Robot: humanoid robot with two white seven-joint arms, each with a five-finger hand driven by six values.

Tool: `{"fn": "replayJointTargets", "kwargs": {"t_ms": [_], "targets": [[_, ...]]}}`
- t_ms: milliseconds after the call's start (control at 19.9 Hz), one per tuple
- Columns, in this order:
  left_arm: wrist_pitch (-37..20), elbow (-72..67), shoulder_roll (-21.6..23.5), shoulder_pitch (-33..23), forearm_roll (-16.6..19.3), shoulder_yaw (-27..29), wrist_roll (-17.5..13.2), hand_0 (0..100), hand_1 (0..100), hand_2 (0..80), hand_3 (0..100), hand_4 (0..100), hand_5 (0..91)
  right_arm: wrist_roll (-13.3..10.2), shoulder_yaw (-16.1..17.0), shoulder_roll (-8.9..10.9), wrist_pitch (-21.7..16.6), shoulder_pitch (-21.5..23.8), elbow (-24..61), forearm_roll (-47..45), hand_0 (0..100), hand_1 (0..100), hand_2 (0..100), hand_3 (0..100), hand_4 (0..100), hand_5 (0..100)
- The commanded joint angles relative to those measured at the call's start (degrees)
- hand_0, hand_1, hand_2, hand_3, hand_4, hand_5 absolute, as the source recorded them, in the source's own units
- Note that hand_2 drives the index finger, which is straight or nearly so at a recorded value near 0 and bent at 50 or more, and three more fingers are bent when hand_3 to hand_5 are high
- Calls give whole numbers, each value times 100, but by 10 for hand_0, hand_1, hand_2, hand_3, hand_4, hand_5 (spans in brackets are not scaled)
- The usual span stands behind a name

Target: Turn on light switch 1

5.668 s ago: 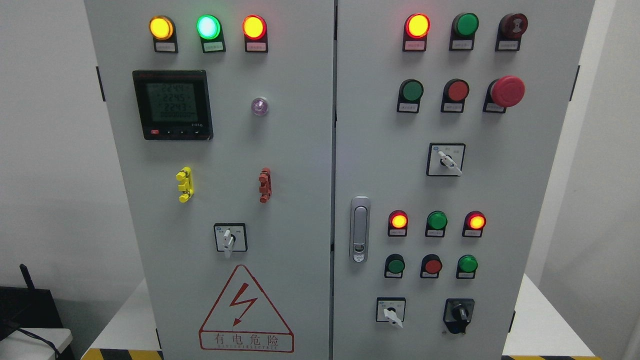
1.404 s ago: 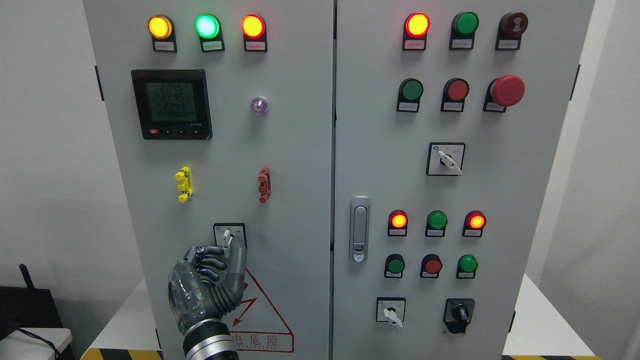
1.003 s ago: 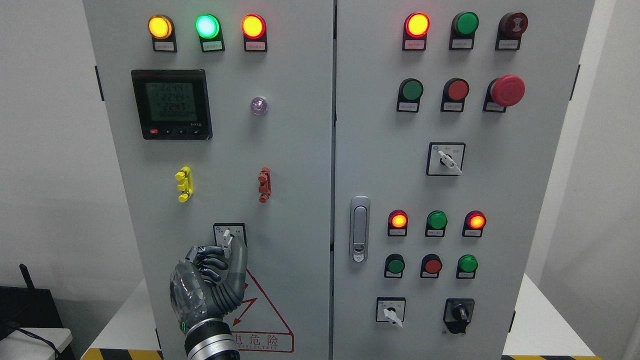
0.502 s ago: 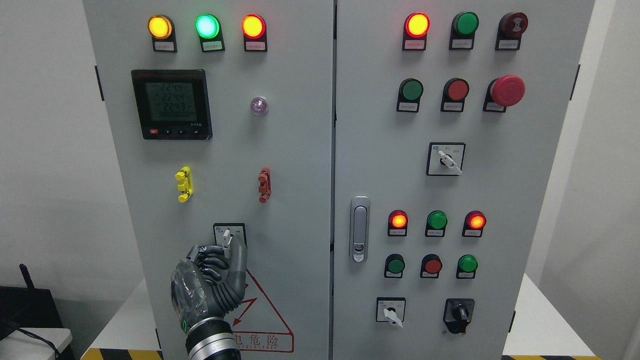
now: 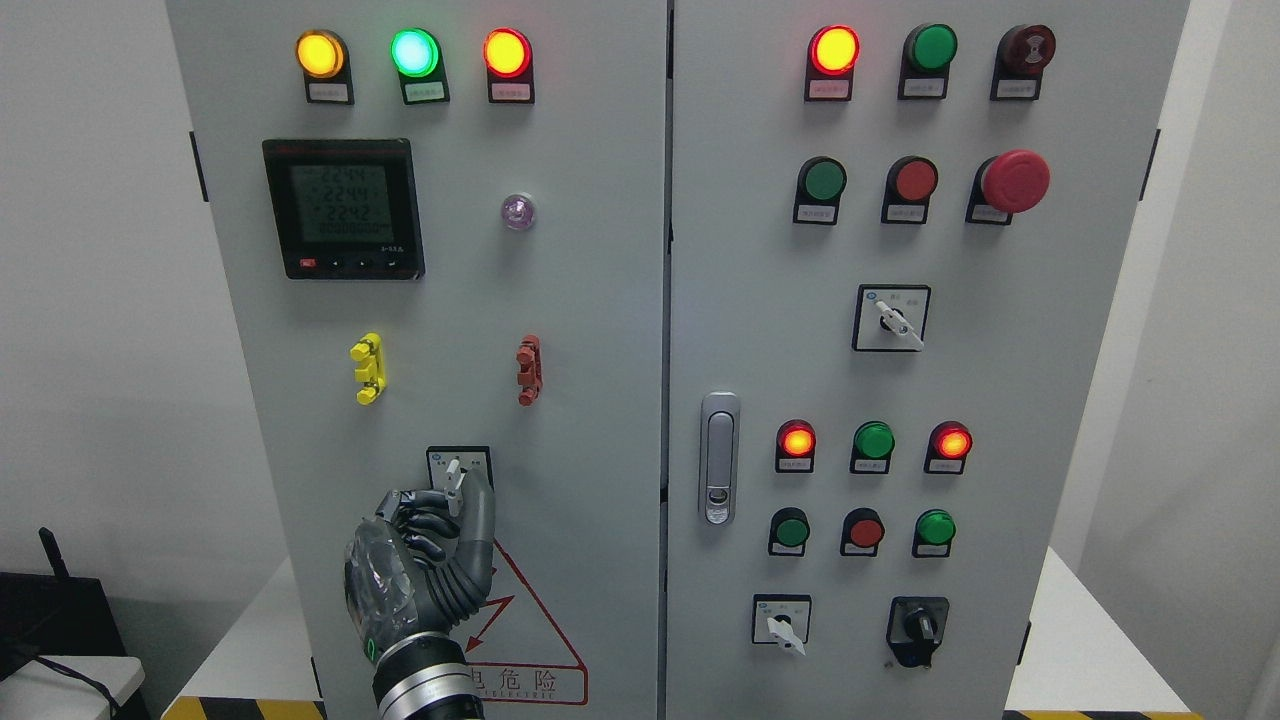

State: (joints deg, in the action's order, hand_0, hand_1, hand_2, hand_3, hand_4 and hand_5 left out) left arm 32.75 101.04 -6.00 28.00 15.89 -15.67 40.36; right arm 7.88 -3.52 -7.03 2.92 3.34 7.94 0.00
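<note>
Your left robot hand (image 5: 425, 560), grey and jointed, rises from the bottom edge with thumb and curled fingers (image 5: 418, 520) pinching the small white lever of the black-framed rotary switch (image 5: 457, 477) directly above its palm, on the grey metal cabinet (image 5: 580, 300) behind.

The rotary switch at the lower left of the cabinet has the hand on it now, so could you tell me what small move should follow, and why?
Probably a small wrist twist to turn the rotary switch. The left hand is at the white lever, fingers curled beside it and the thumb on its other side, and the lever points straight down. I cannot tell which direction is on.
</note>
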Motion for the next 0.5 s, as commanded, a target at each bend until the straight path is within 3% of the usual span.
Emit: {"fn": "replayJointTargets", "kwargs": {"t_ms": [0,451], "targets": [[3,-14,-7,21,-7,2,-11,268,349,560,784,855,757,3,0,0,-2,0,5,-97,120,389,0,0,0,0],[3,-41,2,30,-7,-7,-20,313,333,578,787,855,761,3,0,0,-2,0,-3,-97,120,389,0,0,0,0]]}}
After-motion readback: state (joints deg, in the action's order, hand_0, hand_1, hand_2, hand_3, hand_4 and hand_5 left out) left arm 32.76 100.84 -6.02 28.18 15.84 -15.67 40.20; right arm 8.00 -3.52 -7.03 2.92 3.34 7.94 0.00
